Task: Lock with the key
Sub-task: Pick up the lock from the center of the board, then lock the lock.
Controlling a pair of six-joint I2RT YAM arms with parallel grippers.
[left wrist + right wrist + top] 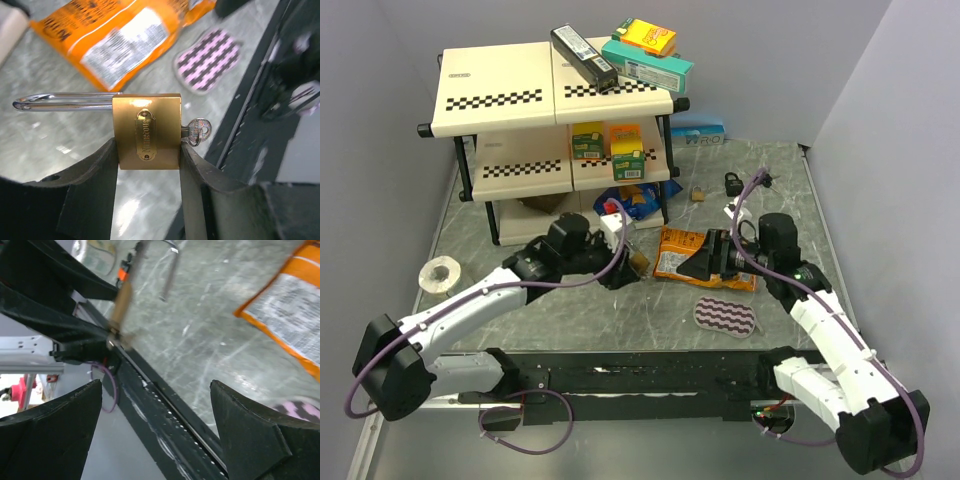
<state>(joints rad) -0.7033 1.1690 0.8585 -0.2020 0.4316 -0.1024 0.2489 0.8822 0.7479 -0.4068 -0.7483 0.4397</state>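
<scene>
A brass padlock (146,131) is clamped between my left gripper's (148,148) two black fingers, held above the table. Its silver shackle (60,101) sticks out to the left, raised out of the body. A small silver key (199,132) sits in the keyhole on the right side. In the top view the left gripper (632,262) holds the lock (641,263) at the table's middle. My right gripper (695,262) is open and empty, facing the lock a short way to its right. In the right wrist view (155,385) the lock (122,305) shows edge-on beyond its spread fingers.
An orange snack bag (705,257) lies under the right gripper. A pink striped pad (727,316) lies in front of it. A three-level shelf (550,100) with boxes stands at the back. A tape roll (441,274) sits at the left; a black padlock (733,182) at the back right.
</scene>
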